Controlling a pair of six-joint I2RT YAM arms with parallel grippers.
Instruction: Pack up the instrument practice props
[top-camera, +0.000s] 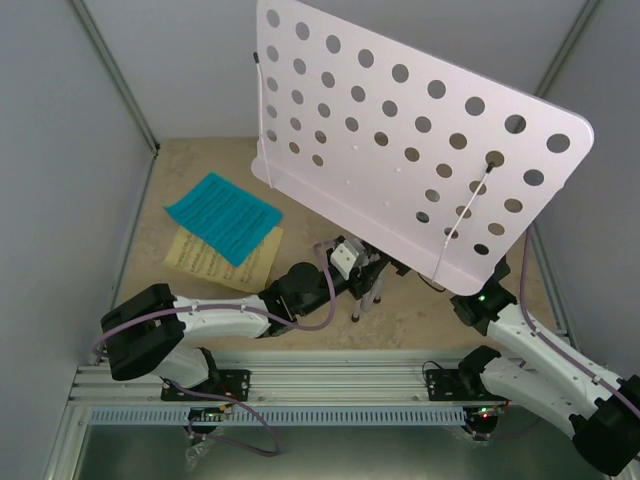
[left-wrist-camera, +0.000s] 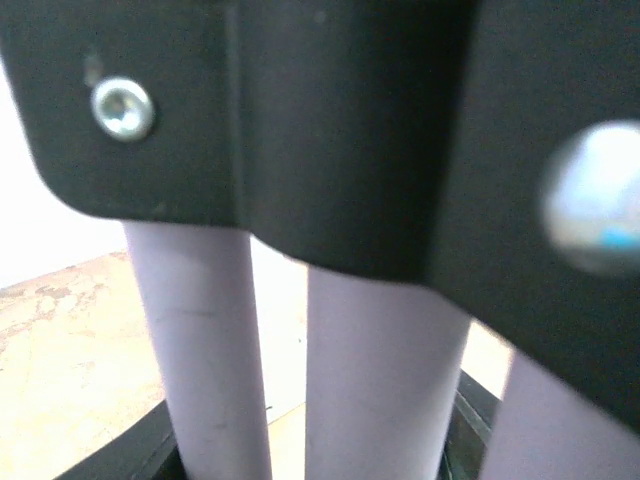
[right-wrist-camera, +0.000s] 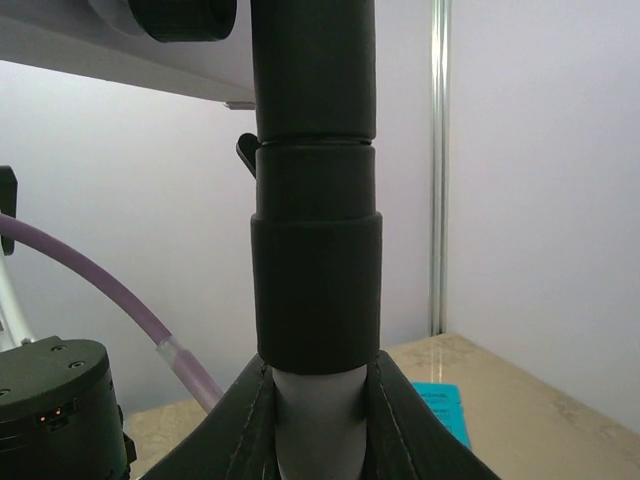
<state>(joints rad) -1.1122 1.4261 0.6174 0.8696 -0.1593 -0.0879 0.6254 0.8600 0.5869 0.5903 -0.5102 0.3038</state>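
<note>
Here both grippers are at the music stand (top-camera: 400, 130), low under its perforated desk.

We see the stand upright right of the middle of the table (top-camera: 195, 160), its white desk tilted and hiding most of its frame from above. The left gripper (left-wrist-camera: 305, 435) reaches in from the left at the tripod; its jaws stand partly open on either side of two pale legs (left-wrist-camera: 200, 340) below the black hub, and we cannot tell whether they press on them. The right gripper (right-wrist-camera: 320, 400) comes in from the right, and its narrow jaws hug the grey tube of the pole (right-wrist-camera: 316, 280) on both sides, just under the black collar. Well apart on the left, the cyan sheet (top-camera: 222, 217) lies flat, overlapping the far part of the yellow sheet (top-camera: 240, 268).
</note>
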